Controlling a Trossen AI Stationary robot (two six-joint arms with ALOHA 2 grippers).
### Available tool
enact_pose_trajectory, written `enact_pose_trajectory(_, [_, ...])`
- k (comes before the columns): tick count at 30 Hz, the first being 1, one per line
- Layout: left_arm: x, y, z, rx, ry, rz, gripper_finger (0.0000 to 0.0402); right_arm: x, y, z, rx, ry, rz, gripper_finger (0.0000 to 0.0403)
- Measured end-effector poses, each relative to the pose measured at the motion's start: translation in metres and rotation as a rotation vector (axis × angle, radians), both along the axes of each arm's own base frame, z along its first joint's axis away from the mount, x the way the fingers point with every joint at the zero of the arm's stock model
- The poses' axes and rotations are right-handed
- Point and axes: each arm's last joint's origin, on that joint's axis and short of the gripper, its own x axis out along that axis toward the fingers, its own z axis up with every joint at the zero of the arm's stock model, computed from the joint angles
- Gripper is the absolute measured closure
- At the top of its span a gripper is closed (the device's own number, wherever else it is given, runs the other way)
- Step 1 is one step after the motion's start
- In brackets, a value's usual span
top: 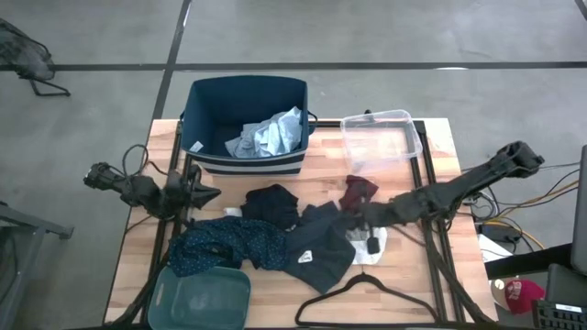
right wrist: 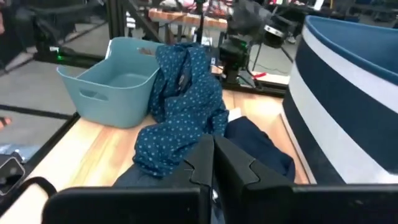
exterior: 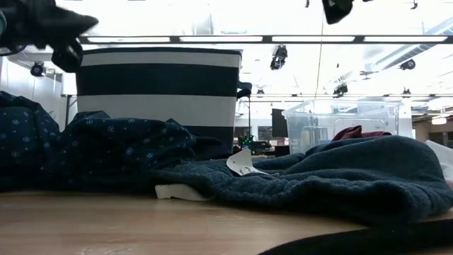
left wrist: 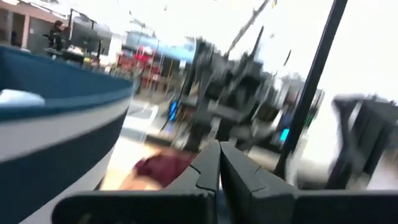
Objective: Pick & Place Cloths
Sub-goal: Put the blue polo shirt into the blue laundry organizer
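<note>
While the right gripper sits with fingers pressed together and nothing visibly pinched above the heap of cloths at table centre, and the left gripper, also closed and empty, waits left of them, the next grab probably wants reopened fingers descending squarely onto one fold, then a lift toward the navy tub, which already holds the light shirt.

The left arm reaches in from the table's left edge, its wrist level and pointing right. The left gripper has its fingers pressed together — empty. The right arm stretches in from the far right, long and low, angled down toward the table's middle. The right gripper is also closed, fingers meeting tip to tip — nothing visible between them.
</note>
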Motion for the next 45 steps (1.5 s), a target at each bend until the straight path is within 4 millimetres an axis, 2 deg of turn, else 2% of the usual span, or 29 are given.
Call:
enact_pose_trajectory(4, [-0.003, 0.001, 0.015, -0.079, -0.148, -0.006, 0.0388, -0.018, -0.008, -0.006, 0.037, -0.024, -0.006, 0.0394])
enact_pose_trajectory(9, [0.004, -0.005, 0.029, -0.055, -0.134, -0.119, 0.0387, -0.028, -0.012, -0.016, 0.056, -0.02, -0.011, 0.0394])
enact_pose_trajectory(15, [0.033, -0.018, 0.049, 0.0, 0.01, -0.146, 0.0366, -0.027, -0.012, -0.023, 0.055, -0.018, -0.011, 0.0394])
enact_pose_trajectory(25, [0.096, -0.053, 0.089, 0.116, 0.468, -0.177, 0.0248, -0.023, -0.01, -0.029, 0.046, 0.009, -0.012, 0.0394])
enact_pose_trajectory(28, [0.113, -0.062, 0.084, 0.155, 0.636, -0.17, 0.0211, -0.021, -0.009, -0.031, 0.042, 0.019, -0.012, 0.0394])
enact_pose_trajectory(30, [0.125, -0.069, 0.087, 0.147, 0.669, -0.169, 0.0188, -0.021, -0.009, -0.032, 0.04, 0.024, -0.013, 0.0394])
enact_pose_trajectory(34, [0.147, -0.083, 0.064, 0.163, 0.822, -0.199, 0.0155, -0.02, -0.009, -0.034, 0.037, 0.03, -0.013, 0.0394])
enact_pose_trajectory(39, [0.17, -0.1, 0.04, 0.16, 0.962, -0.333, 0.0146, -0.02, -0.009, -0.033, 0.037, 0.026, -0.019, 0.0394])
enact_pose_trajectory(41, [0.175, -0.102, 0.026, 0.182, 1.063, -0.318, 0.0146, -0.019, -0.009, -0.033, 0.034, 0.023, -0.031, 0.0394])
enact_pose_trajectory(45, [0.184, -0.105, 0.011, 0.222, 1.21, -0.269, 0.0147, -0.018, -0.009, -0.035, 0.03, 0.028, -0.039, 0.0394])
